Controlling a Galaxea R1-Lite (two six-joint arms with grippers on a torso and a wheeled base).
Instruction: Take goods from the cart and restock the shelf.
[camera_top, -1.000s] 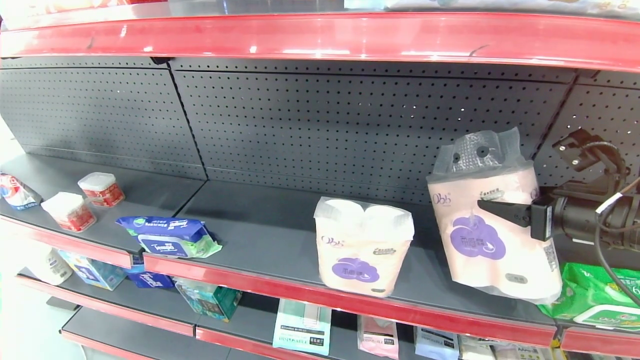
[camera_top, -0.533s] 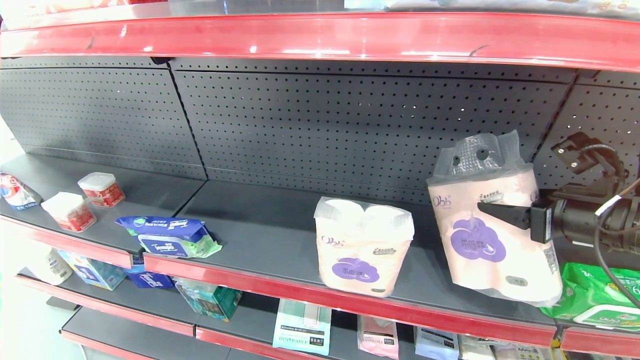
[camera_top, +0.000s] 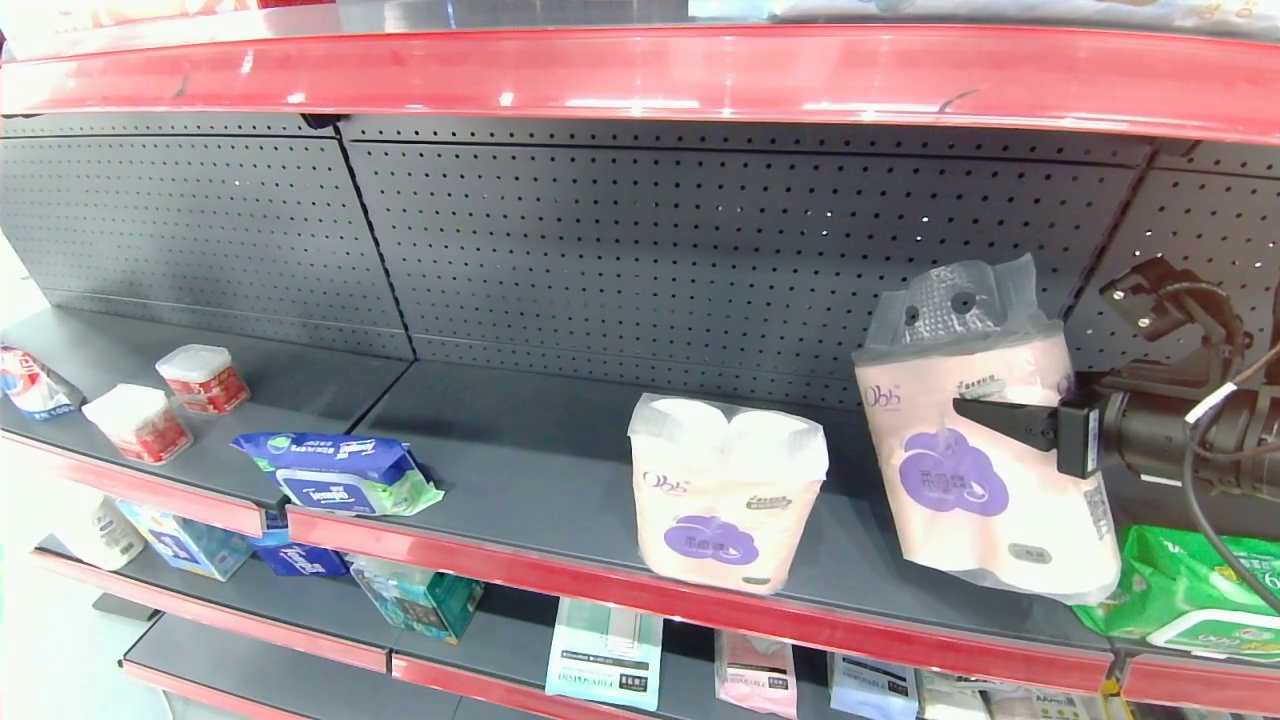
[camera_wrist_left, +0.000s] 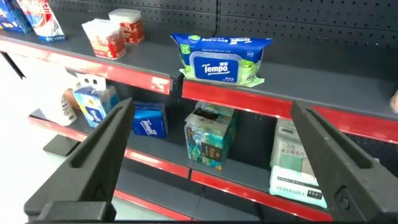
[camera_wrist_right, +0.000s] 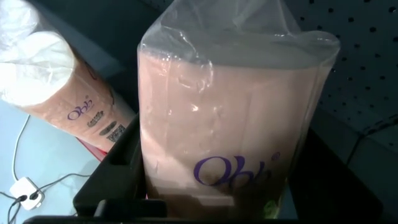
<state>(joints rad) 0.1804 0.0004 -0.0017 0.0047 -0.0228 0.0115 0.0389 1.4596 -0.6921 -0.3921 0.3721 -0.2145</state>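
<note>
Right gripper (camera_top: 1000, 425): clamped on roll pack (camera_top: 985, 500), right of frame, tilted, base near shelf (camera_top: 540, 470) front lip. Left gripper (camera_wrist_left: 211, 168): wide, empty. Risk: if released tilted, may tip fwd off lip or onto green wipes (camera_top: 1190, 590); slick wrap may slip.

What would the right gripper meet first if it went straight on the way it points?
Past the held pack in the right gripper, likely the standing pack; depth is unclear.
</note>
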